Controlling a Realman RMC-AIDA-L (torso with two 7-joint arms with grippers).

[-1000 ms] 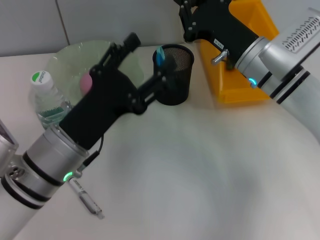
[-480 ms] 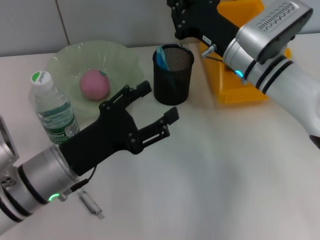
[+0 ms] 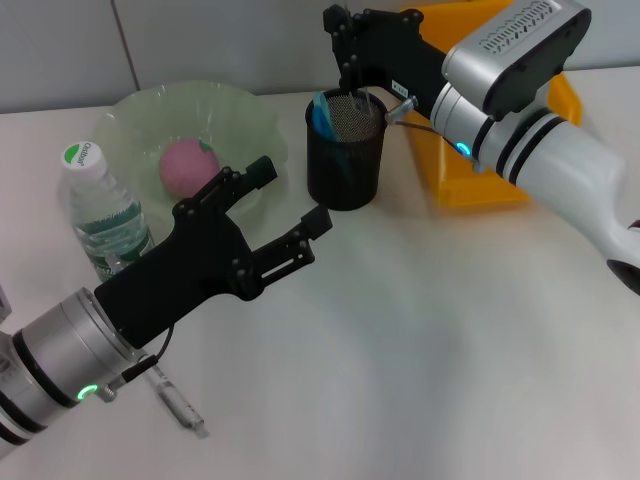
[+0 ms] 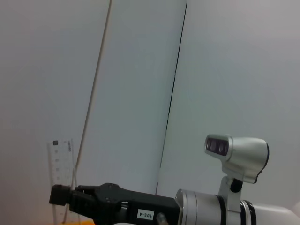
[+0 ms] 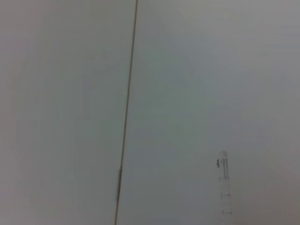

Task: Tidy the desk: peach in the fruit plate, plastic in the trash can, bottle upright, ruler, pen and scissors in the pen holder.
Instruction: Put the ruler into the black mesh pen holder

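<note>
My right gripper (image 3: pixel 352 72) hangs just over the black mesh pen holder (image 3: pixel 345 170), shut on the transparent ruler (image 4: pixel 61 173), which stands upright; the ruler (image 5: pixel 225 183) also shows in the right wrist view. The scissors (image 3: pixel 321 112) stand inside the holder. My left gripper (image 3: pixel 285 197) is open and holds nothing, high over the desk (image 3: pixel 420 330) in front of the fruit plate (image 3: pixel 125 115). The pink peach (image 3: pixel 190 167) lies in that plate. The bottle (image 3: pixel 100 215) stands upright at the left. The pen (image 3: pixel 177 402) lies on the desk under my left arm. The plastic is out of view.
The yellow trash can (image 3: pixel 470 180) stands right of the pen holder, partly behind my right arm. My left forearm crosses the desk's front left. A pale wall with a dark seam fills both wrist views.
My left gripper has drawn back from the pen holder toward the front left, uncovering the peach and plate. My right gripper has shifted left and down over the pen holder with the ruler.
</note>
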